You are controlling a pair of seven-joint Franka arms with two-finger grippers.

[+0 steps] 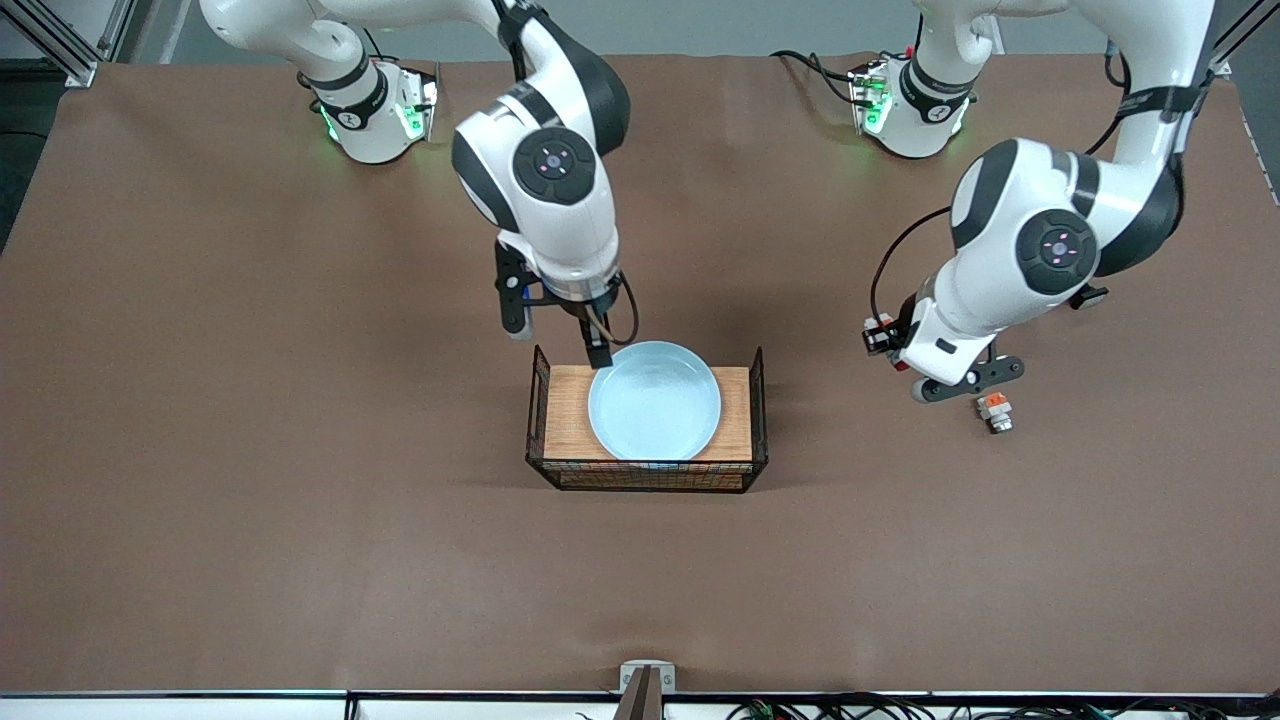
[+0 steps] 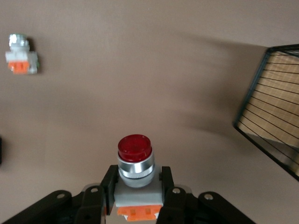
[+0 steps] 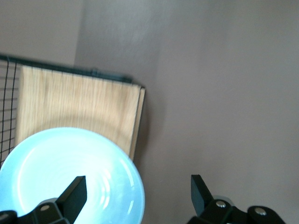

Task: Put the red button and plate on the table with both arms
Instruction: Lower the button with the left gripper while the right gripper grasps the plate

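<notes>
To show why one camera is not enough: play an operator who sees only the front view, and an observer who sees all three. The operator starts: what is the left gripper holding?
Observer: The left gripper is shut on the red button, red tip pointing away from the wrist, over the bare table.
Operator: Does the right gripper grip the plate?
Observer: No. The right gripper is open, high above the rim of the plate, which lies in the wooden tray.
Operator: Is the small part on the table another red button?
Observer: No. The orange-white part has a silvery-grey end.
</notes>
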